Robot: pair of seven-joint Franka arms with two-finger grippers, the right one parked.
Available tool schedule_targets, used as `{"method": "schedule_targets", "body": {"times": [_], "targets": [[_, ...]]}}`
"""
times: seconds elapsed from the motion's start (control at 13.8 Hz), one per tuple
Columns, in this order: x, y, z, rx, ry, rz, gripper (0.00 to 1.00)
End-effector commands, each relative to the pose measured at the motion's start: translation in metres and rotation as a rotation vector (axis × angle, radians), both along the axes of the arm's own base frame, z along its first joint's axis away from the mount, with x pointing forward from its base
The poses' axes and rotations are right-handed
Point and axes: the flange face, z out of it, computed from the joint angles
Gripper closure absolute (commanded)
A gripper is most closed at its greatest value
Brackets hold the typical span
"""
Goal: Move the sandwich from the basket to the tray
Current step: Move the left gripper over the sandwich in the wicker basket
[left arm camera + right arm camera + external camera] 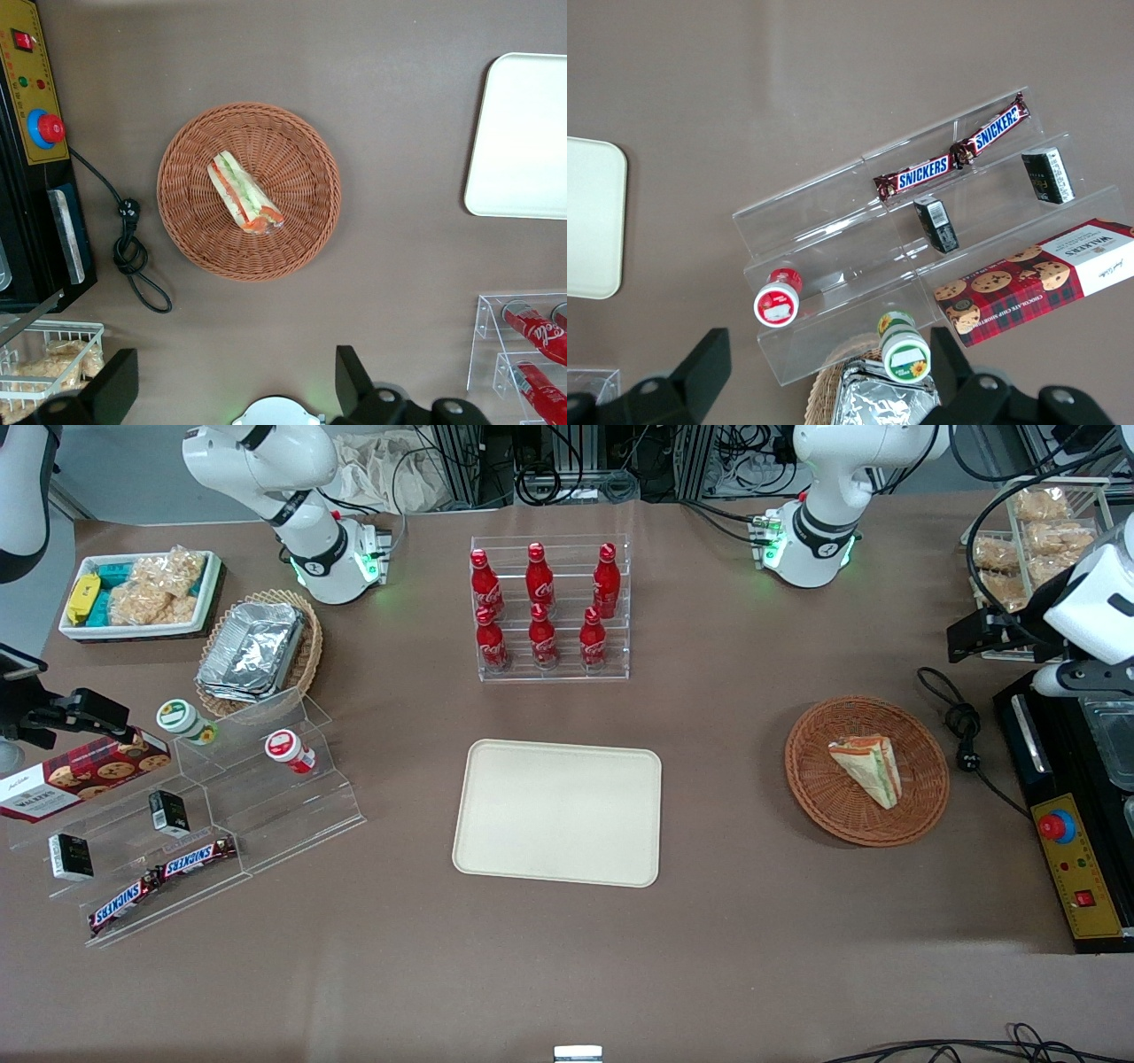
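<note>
Your gripper (232,390) hangs high above the table with its fingers spread wide and nothing between them; the sandwich (244,193) lies in the basket (301,133) well below it. Your wrist view and front view both show those fingers (113,388). Your front view alone shows the whole tray (558,812), bare, beside the basket toward the parked arm's end
</note>
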Motion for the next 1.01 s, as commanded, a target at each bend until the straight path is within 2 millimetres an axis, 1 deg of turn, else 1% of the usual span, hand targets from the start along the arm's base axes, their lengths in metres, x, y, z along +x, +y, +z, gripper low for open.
{"method": "schedule_targets", "body": {"times": [0.0,0.22,0.36,0.43,0.58,0.72,0.94], "targets": [[0.0,-0.003,0.01,0.006,0.004,-0.006,0.0],[0.0,0.003,0.009,0.005,0.007,0.015,0.0],[-0.003,0.006,0.001,0.005,0.03,0.124,0.0],[-0.003,0.011,-0.009,-0.023,0.051,0.176,0.0],[-0.003,0.022,-0.032,-0.024,0.091,0.276,0.0],[-0.006,0.039,-0.058,-0.028,0.066,0.366,0.0],[-0.017,0.04,-0.12,-0.02,0.003,0.541,0.0]]}}
